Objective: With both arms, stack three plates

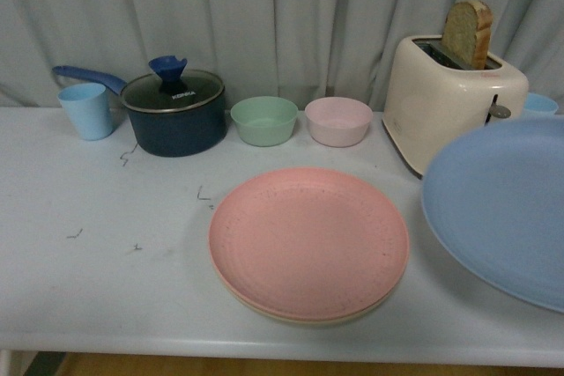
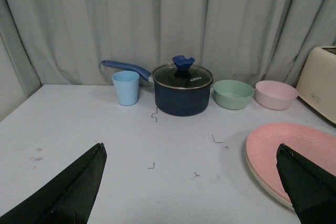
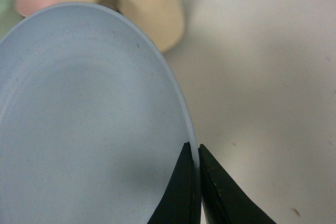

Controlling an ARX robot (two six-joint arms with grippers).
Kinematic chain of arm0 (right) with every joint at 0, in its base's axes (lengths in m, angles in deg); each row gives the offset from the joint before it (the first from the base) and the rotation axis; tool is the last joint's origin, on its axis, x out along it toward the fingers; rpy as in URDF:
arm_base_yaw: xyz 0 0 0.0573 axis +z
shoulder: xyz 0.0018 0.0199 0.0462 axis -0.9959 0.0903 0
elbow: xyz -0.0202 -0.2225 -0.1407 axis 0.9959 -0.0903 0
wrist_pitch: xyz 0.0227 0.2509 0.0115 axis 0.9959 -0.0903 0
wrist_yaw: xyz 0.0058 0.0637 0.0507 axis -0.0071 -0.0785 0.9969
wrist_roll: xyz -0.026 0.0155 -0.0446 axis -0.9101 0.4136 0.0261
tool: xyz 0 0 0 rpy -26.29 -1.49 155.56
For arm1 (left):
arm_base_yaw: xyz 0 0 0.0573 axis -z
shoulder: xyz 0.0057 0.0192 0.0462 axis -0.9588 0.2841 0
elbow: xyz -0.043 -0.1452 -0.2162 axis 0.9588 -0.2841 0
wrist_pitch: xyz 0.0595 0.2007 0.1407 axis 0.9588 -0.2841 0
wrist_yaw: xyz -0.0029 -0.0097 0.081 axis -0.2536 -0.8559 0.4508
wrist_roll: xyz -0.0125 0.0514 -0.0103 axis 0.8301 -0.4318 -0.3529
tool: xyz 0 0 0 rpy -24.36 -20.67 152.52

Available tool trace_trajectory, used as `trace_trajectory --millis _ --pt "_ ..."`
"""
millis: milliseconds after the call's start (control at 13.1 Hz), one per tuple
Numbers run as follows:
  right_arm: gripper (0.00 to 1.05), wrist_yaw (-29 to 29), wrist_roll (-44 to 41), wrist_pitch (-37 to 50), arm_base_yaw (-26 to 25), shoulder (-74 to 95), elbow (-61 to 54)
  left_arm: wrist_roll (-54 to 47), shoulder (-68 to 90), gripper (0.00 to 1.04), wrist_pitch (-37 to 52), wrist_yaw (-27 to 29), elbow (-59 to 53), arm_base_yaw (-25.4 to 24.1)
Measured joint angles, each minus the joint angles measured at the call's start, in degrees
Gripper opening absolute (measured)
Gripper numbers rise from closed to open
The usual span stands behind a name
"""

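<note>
Your right hand (image 3: pixel 194 153) is clamping the blue plate (image 1: pixel 502 209) by its rim only, lifted at right by the toaster (image 1: pixel 445 99). That thin grip is risking a slip onto the pink plate (image 1: pixel 308 239), lying on the beige plate (image 1: pixel 291 316), near centre. Your left hand (image 2: pixel 190 150) is hanging apart, empty.

A staged kitchen setup: toaster (image 1: pixel 441 99), saucepan (image 1: pixel 174 121) and bowls (image 1: pixel 263 121) on a table (image 1: pixel 106 261) before grey curtains (image 1: pixel 291 15).

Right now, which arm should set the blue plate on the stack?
Right. The right gripper pinches the blue plate by its rim, raised beside the pink plate; the left gripper is open and empty.
</note>
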Motion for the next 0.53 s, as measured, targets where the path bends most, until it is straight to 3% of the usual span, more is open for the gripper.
trace_trajectory --millis 76,229,381,533 --pt "0.03 2.62 3.98 1.68 5.53 -3.39 1.81 0.0 0.0 0.98 0.0 0.02 0.0 0.0" --pt "0.03 1.9 8.07 3.76 12.17 -1.97 3.69 0.0 0.0 0.98 0.0 0.0 0.0 0.0" --pt "0.03 -3.34 17.07 8.39 24.41 14.29 8.26 0.0 0.0 0.98 0.0 0.02 0.0 0.0" --pt "0.03 -4.35 19.98 10.78 25.4 18.97 9.4 0.0 0.0 0.98 -0.02 0.0 0.0 0.0"
